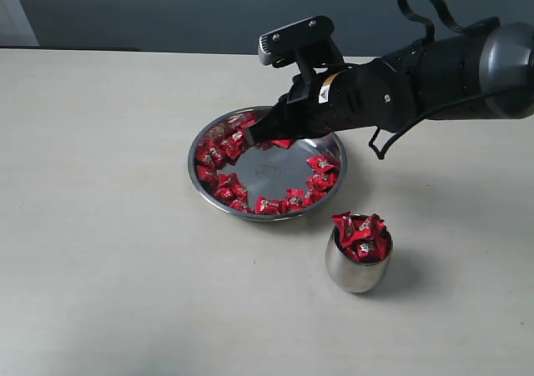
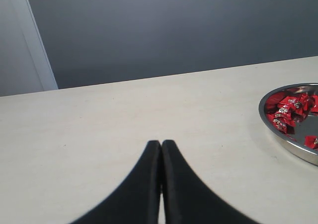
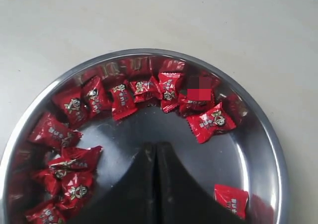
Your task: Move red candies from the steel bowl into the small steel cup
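Cup (image 1: pixel 359 269) looks heaped already, right pincer (image 1: pixel 253 132) is closed and empty over the bowl (image 1: pixel 269 174), so next it'd need to open onto a candy (image 1: pixel 231 148).

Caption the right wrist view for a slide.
Right gripper, jaws shut, over the bare centre of the steel bowl, red candies ringing its rim.

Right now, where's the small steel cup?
In the exterior view the small steel cup stands right of centre, just below the lower-right rim of the steel bowl, heaped with red candies.
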Robot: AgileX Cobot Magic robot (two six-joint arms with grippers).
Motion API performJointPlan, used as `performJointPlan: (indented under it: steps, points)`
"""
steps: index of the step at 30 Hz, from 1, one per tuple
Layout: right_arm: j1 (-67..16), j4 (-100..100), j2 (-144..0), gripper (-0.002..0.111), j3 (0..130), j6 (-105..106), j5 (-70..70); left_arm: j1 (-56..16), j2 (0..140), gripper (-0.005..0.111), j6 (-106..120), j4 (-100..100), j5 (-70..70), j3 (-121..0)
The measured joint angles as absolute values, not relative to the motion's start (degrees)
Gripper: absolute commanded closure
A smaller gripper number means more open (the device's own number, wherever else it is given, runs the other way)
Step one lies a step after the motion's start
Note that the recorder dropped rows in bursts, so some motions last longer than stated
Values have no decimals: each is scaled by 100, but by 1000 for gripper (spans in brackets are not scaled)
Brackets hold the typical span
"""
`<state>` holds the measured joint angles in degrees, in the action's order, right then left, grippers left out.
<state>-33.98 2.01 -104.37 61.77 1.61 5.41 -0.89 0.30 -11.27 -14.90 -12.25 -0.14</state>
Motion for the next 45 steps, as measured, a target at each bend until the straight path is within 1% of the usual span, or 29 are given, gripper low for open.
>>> performJointPlan:
  steps: [9,12,14,18,21,24,25,26,27,30,33,36,39,42,43,45]
  points:
    - [-3398,43,-10437,109,6177,277,541,-89,30,106,-1127,-1490,-1225,-14]
    - [-3398,-214,-10287,109,6177,358,829,-89,30,106,-1127,-1490,-1225,-14]
    - [-3398,-431,-9934,109,6177,384,1107,-89,30,106,-1127,-1490,-1225,-14]
    - [-3336,-688,-8694,109,6051,406,1069,-89,30,106,-1127,-1490,-1225,-14]
    - [-2954,-743,-7571,109,5753,406,966,-89,30,106,-1127,-1490,-1225,-14]
    - [-2086,-508,-6526,109,5060,406,952,-89,30,106,-1127,-1490,-1225,-14]
    - [-1634,-358,-6109,109,4727,395,980,-89,30,106,-1127,-1490,-1225,-14]
    - [-1334,-288,-5831,109,4354,395,993,-89,30,106,-1127,-1490,-1225,-14]
    - [-672,-222,-5124,109,3537,395,917,-89,30,106,-1127,-1490,-1225,-14]
    - [-5,-344,-4203,109,2382,395,513,-89,30,106,-1127,-1490,-1225,-14]
    - [280,-394,-3332,109,1430,404,237,-89,30,106,-1127,-1490,-1225,-14]
    - [350,-202,-2644,109,761,391,143,-89,30,106,-1127,-1490,-1225,-14]
    - [367,0,-1373,109,283,391,130,-89,30,106,-1127,-1490,-1225,-14]
    - [367,47,-362,109,148,391,614,-89,30,106,-1127,-1490,-1225,-14]
    - [367,49,-114,109,124,391,1098,-89,30,106,-1127,-1490,-1225,-14]
    - [367,49,-49,109,71,349,1535,-89,30,106,-1127,-1490,-1225,-14]
